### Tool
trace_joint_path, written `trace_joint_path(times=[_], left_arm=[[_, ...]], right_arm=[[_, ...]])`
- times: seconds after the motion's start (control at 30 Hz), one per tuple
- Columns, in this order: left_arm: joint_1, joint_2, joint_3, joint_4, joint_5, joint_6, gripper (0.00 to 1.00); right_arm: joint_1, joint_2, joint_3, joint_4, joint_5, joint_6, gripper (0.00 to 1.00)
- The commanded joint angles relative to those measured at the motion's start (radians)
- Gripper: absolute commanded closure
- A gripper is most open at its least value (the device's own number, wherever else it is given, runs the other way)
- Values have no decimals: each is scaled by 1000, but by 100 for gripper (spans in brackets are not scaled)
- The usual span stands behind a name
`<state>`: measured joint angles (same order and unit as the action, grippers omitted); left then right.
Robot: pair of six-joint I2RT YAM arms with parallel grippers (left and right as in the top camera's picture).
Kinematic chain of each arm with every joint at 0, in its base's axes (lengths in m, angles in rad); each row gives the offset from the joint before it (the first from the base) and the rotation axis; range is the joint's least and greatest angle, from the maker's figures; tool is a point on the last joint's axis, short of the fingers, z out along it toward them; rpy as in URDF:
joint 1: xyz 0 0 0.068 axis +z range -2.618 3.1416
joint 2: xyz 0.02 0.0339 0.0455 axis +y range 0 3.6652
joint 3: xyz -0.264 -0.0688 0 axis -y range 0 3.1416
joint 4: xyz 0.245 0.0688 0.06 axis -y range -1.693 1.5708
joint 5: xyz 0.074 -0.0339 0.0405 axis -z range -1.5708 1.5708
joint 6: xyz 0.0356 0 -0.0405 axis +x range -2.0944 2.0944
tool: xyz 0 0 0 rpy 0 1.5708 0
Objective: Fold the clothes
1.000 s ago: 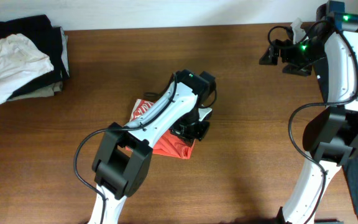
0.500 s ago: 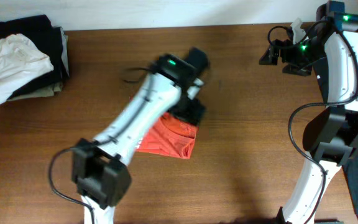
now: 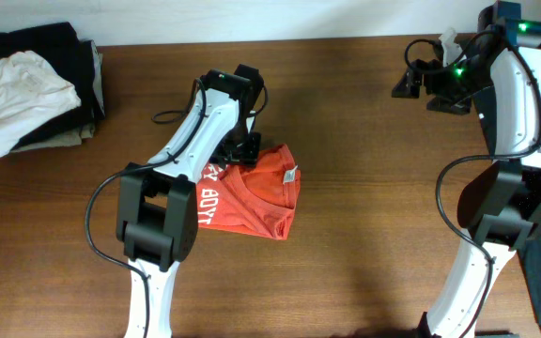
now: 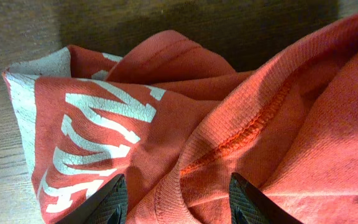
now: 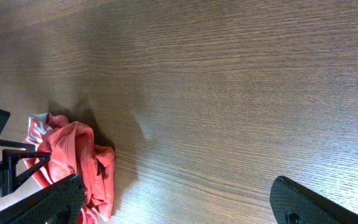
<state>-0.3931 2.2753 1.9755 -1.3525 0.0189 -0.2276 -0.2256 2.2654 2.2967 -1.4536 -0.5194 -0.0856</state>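
A red T-shirt (image 3: 263,192) with white lettering lies crumpled in the middle of the brown table (image 3: 374,235). My left gripper (image 3: 243,146) hovers over its far left edge. In the left wrist view a raised fold of the red T-shirt (image 4: 104,118) sits between the fingers (image 4: 109,202), which stand apart without pinching it; the left gripper (image 4: 176,206) is open. My right gripper (image 3: 405,83) hangs high at the far right, open and empty. In its wrist view the right gripper (image 5: 179,204) looks down on bare wood, with the red T-shirt (image 5: 73,155) at the lower left.
A pile of clothes (image 3: 36,84), a white garment on dark ones, sits at the table's far left corner. The right arm reaches in from the near edge, right of centre.
My left gripper let go of the shirt's right side, swung back and to the left, and its jaws have widened partway. The shirt now lies more spread. The right arm has not moved.
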Motion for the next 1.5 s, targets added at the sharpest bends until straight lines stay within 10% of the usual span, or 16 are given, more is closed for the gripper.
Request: trace_joint_path(times=[0.0, 0.2, 0.33, 0.73, 0.83, 1.17, 1.37, 1.47], left_arm=[[-2, 20, 2, -13, 12, 4, 48], [-3, 21, 2, -66, 19, 4, 66], [-8, 21, 2, -66, 19, 4, 99], [-158, -144, -7, -159, 72, 19, 99], [-200, -144, -48, -101, 71, 19, 50], [-100, -141, -55, -43, -93, -12, 64], [-146, -141, -387, 251, 338, 63, 93], [-232, -142, -388, 339, 359, 68, 93]], right_arm=[[2, -11, 15, 1, 9, -3, 1], [2, -11, 15, 1, 9, -3, 1], [2, -11, 15, 1, 9, -3, 1], [2, -11, 15, 4, 28, -3, 2], [3, -11, 15, 4, 35, -3, 1], [3, -11, 15, 4, 35, -3, 1], [3, -11, 15, 4, 35, -3, 1], [3, -11, 15, 4, 35, -3, 1]])
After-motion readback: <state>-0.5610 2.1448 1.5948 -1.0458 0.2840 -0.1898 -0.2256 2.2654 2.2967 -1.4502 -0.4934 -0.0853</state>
